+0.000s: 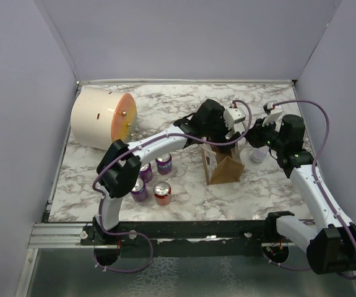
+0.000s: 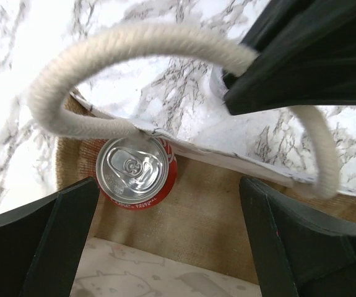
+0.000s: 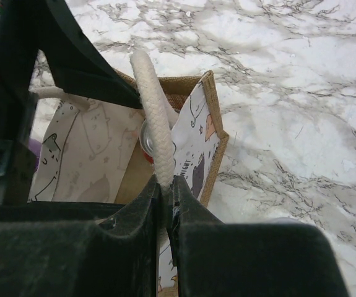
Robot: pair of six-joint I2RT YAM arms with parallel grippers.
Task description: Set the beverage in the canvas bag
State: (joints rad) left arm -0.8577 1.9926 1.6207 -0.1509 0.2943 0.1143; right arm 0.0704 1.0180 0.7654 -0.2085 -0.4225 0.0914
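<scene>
Nearest the arm bases, 4 loose cans stand on the desk (image 1: 252, 192) beside the left arm: 3 purple cans (image 1: 163, 163) and 1 spare red can (image 1: 162, 193), all apart from the bag. Further in, the canvas bag (image 1: 222, 166) stands upright on the marble. The beverage (image 2: 134, 173), a red can, sits upright on the bag's floor, tucked into a corner. The left claw (image 2: 171, 244) hovers right over the bag's mouth, released, its fingers spread wide with nothing between them. The right claw (image 3: 165, 189) is clenched on the rope handle (image 3: 153, 105), holding the mouth open. At the far left lies a big cream drum (image 1: 103, 117).

The placing looks done, so the danger lies in leaving. The handle loop arches close by the left claw's fingers. A careless lift could hook it and drag or tip the light bag, spilling the can. A sideways tug from the right claw would do the same. The left arm's elbow is near the loose cans and could knock them over as it pulls away.
</scene>
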